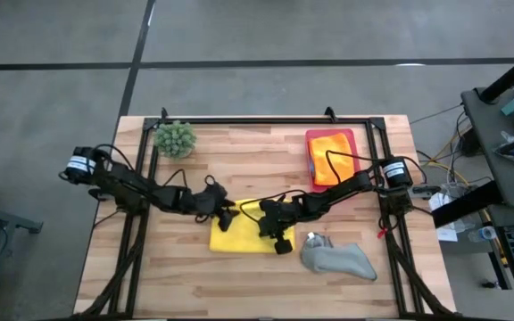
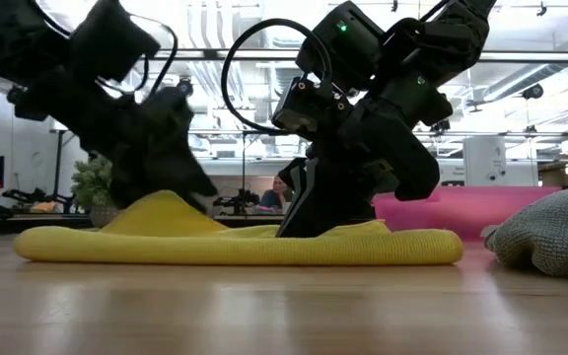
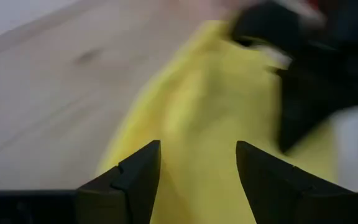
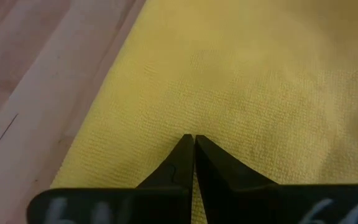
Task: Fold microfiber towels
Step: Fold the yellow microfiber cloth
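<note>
left gripper (image 3: pixel 197 180) fingers spread above the yellow towel (image 1: pixel 239 234) on the counter (image 1: pixel 239 276); right gripper (image 4: pixel 193 149) fingers pressed together on it.

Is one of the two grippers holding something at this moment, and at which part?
Nothing is clearly held. The left gripper is open above the yellow towel. The right gripper is shut, tips pressing on the towel.

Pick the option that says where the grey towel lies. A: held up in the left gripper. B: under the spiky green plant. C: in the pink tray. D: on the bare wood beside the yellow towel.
D: the grey towel lies crumpled on the table wood just next to the yellow towel, apart from the pink tray.
</note>
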